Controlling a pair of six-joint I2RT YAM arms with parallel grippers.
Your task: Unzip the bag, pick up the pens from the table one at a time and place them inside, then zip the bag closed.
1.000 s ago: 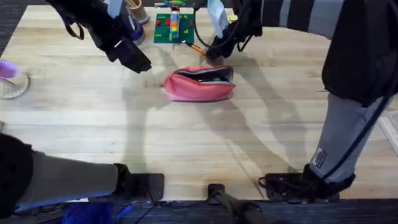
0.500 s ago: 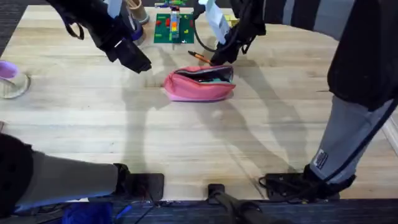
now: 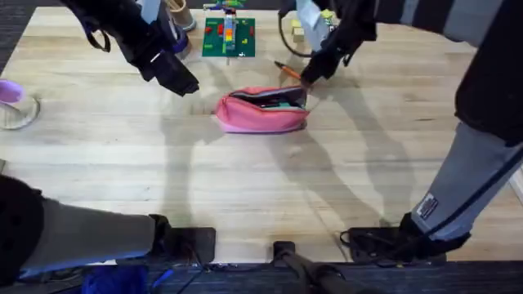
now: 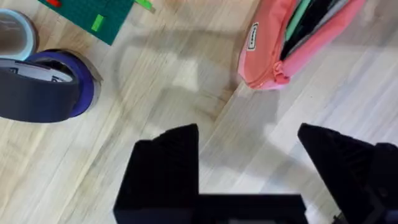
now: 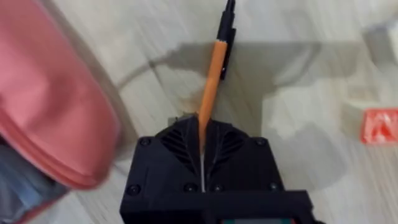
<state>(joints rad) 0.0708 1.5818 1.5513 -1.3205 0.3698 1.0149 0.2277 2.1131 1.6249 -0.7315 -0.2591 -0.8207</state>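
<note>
Mid pen-loading. My right claw (image 5: pixel 202 134) is clamped on an orange pen (image 5: pixel 212 78), just above the counter (image 3: pixel 245 180), right beside the pink bag (image 3: pixel 261 110)'s far right end. Bag's unzipped at counter centre w/ dark and green items already inside. Next, I reckon: swing pen over the opening, release. Left claw (image 4: pixel 249 165) spread wide, nothing in it, near the bag's left end.
</note>
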